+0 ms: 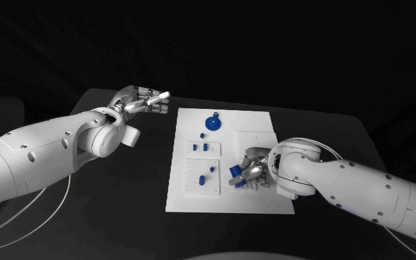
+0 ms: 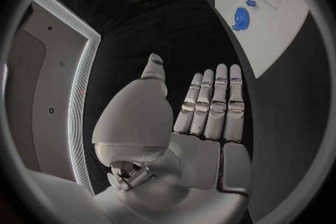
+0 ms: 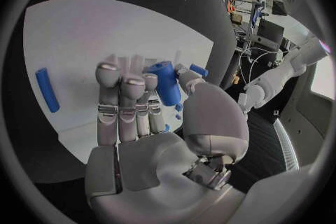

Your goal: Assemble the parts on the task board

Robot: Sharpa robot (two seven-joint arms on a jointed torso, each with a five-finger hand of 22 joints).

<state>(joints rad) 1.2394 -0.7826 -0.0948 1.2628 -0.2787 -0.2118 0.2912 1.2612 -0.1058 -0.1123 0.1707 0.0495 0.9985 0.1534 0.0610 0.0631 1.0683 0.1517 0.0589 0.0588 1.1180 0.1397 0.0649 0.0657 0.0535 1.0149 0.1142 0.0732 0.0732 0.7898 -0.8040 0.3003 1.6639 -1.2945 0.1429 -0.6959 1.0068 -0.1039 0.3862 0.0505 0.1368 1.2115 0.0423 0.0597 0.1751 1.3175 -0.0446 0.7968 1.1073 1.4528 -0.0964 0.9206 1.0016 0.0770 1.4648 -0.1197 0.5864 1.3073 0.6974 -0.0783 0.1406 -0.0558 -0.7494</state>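
Nearest to us, the right robot hand sits low over the near right part of the task board, its fingers curled round a blue cylindrical part; in the right wrist view that part stands pinched between thumb and fingers, just above the white plate. A second, slimmer blue pin lies flat on the board, well apart from the hand.

Just beside the right hand lie two raised white panels: the nearer one carries small blue pieces, and the one beyond it holds a pair of small blue blocks. Farther along the board stands a round blue wheel-like part.

Farthest off, the left robot hand hangs over the black desk beside the board's far left corner, fingers straight and held together, holding nothing.

We judge the step in hand to be carrying the gripped part to its seat. The next move calls for lining its axis up with the matching hole and lowering it straight; we cannot tell which socket it belongs to
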